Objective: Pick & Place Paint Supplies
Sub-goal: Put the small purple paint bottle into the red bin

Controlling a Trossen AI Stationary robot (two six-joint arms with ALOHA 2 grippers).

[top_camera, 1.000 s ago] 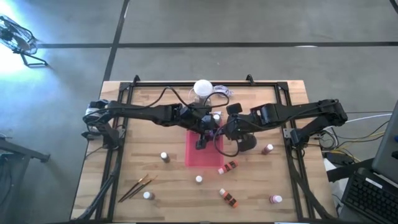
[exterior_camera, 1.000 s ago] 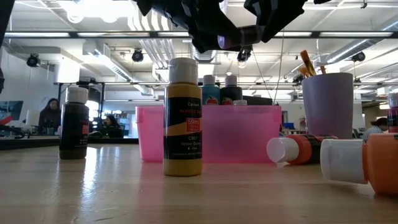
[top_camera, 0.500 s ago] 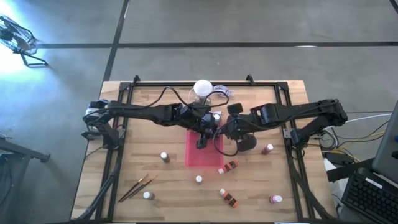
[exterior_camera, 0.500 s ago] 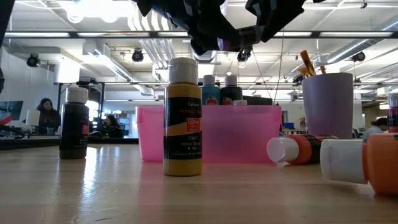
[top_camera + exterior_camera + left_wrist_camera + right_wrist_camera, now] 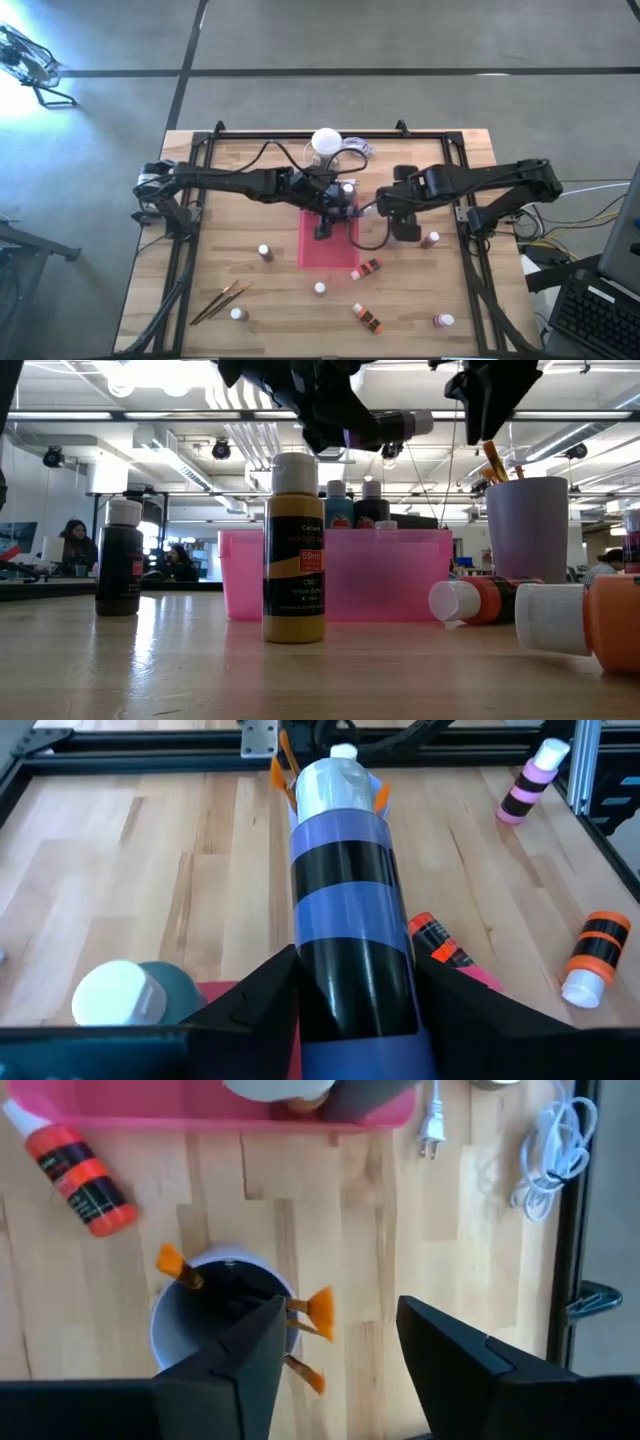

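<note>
Wooden table (image 5: 220, 200): framed by a dark rail, supplies scattered over the near half, presumably awaiting collection.

Pink tray (image 5: 312, 252): set at the table's middle, evidently as the collecting bin. Caps of a teal bottle (image 5: 338, 503) and a dark bottle (image 5: 372, 502) are seen above its far wall in the low view; whether they stand inside or just behind cannot be told.

Lilac cup (image 5: 526, 542): placed just beside the tray on the right. Orange-tipped brushes (image 5: 318, 1308) are stood in it, bristles up.

Left gripper (image 5: 350, 1010): held above the tray. A purple-and-black banded bottle (image 5: 345, 920) is pinched between the fingers, lying level with its cap pointing away from the wrist, judged ready for lowering into the tray.

Right gripper (image 5: 335, 1350): poised directly over the cup, fingers spread, nothing between them.

Loose items: a yellow bottle (image 5: 294, 550) and a dark brown bottle (image 5: 120, 560) are left upright; orange bottles (image 5: 480, 600) lie tipped; two brushes (image 5: 222, 301) rest near the front left.
</note>
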